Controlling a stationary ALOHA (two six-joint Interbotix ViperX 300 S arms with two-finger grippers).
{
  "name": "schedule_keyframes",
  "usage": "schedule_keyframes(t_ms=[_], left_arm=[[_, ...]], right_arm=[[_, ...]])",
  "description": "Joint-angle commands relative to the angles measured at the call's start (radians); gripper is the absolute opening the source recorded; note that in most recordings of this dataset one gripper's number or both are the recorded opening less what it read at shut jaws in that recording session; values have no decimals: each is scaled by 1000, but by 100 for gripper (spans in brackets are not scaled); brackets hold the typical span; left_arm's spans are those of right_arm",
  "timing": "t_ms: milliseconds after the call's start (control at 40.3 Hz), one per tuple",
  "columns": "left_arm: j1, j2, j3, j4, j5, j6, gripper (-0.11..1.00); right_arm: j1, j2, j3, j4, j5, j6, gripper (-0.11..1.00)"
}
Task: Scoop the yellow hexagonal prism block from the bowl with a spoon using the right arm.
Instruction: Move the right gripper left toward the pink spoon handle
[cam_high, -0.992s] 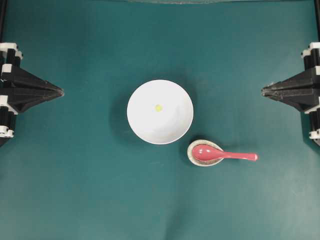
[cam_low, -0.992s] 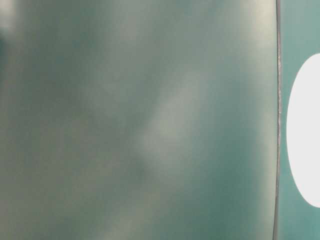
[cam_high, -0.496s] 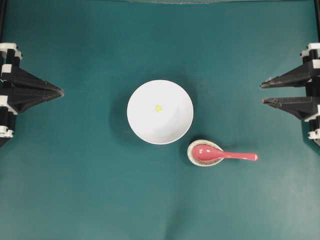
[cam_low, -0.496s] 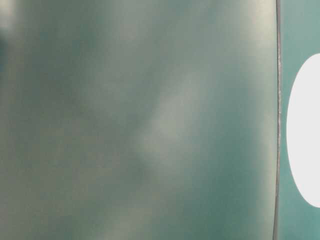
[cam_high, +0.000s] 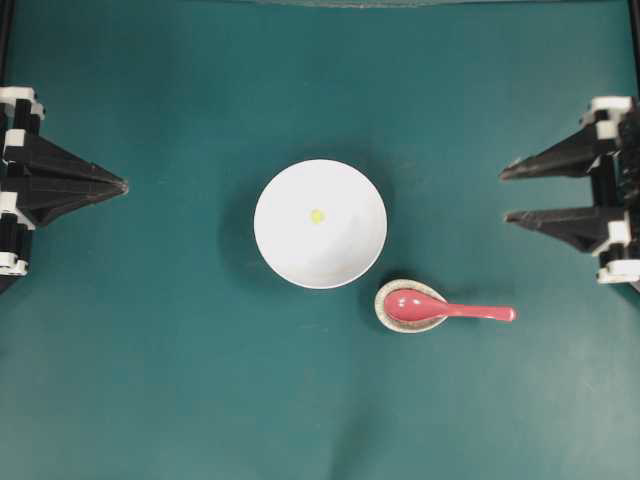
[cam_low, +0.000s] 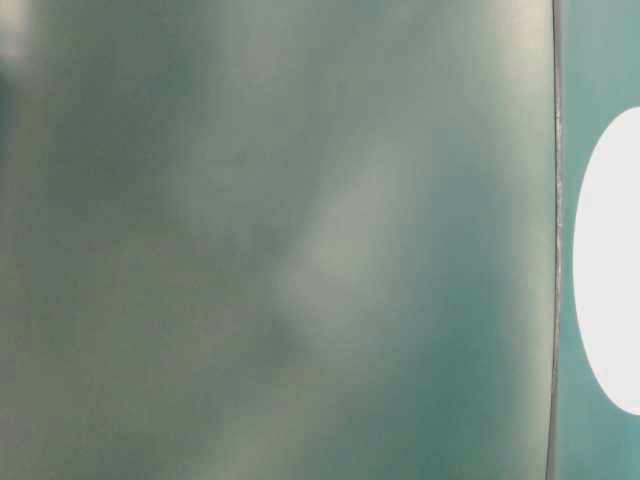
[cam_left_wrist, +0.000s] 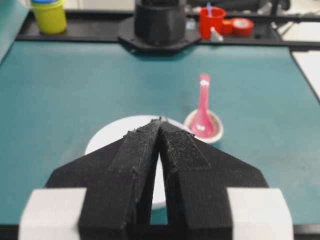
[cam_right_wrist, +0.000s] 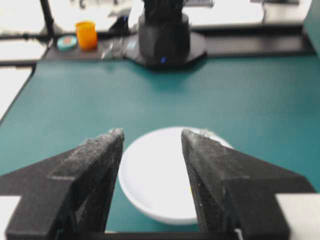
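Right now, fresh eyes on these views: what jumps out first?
The white bowl at the middle of the green table, with the tiny yellow block inside it. Just beside it toward the lower right, the pink-red spoon lies with its scoop in a small speckled rest. At the edges, the right pincer stands open and empty, while the left pincer is shut.

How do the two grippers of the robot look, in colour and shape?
Both the left gripper and the right gripper have black fingers that taper to points, with a rough, grainy surface. White blocks sit at the base of the fingers.
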Motion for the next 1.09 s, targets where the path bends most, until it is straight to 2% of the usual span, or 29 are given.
schedule_keyframes(t_ms=[0, 298, 521, 818, 1066], left_arm=[[2, 5, -28, 3, -5, -2, 4], [2, 5, -26, 3, -6, -2, 4], [2, 6, -26, 3, -11, -2, 4], [2, 14, -25, 3, -11, 0, 4], [2, 14, -25, 3, -12, 0, 4]], right_arm=[[15, 48, 2, 3, -61, 2, 55], [66, 247, 78, 6, -318, 2, 55], [117, 414, 123, 60, -517, 2, 55], [216, 603, 155, 173, -710, 2, 54], [344, 742, 147, 311, -805, 2, 54]])
